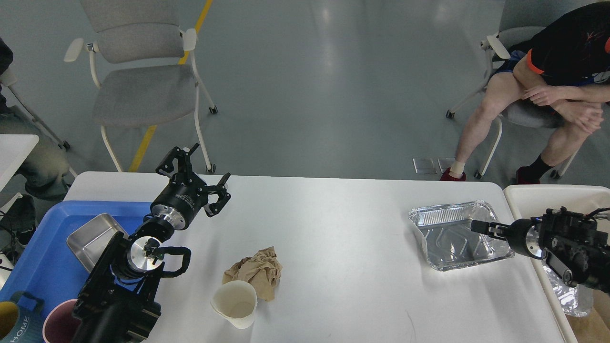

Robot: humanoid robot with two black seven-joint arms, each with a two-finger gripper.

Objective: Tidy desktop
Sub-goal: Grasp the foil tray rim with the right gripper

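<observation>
The white desktop (343,214) bears a crumpled brown paper (255,272), a white paper cup (234,302) standing upright just in front of it, and an empty foil tray (448,238) at the right. My left gripper (196,178) is open and empty, held above the desktop's far left part, well behind the paper. My right gripper (482,227) reaches in from the right over the foil tray's right side. It is dark and seen along its length, so its fingers cannot be told apart.
A blue tray (43,267) at the left edge holds a steel pan (93,238), a pink cup (58,328) and a teal mug (16,326). A beige bin (543,195) at the right holds another foil tray (569,293). A chair (138,90) and a seated person (548,90) are beyond the table.
</observation>
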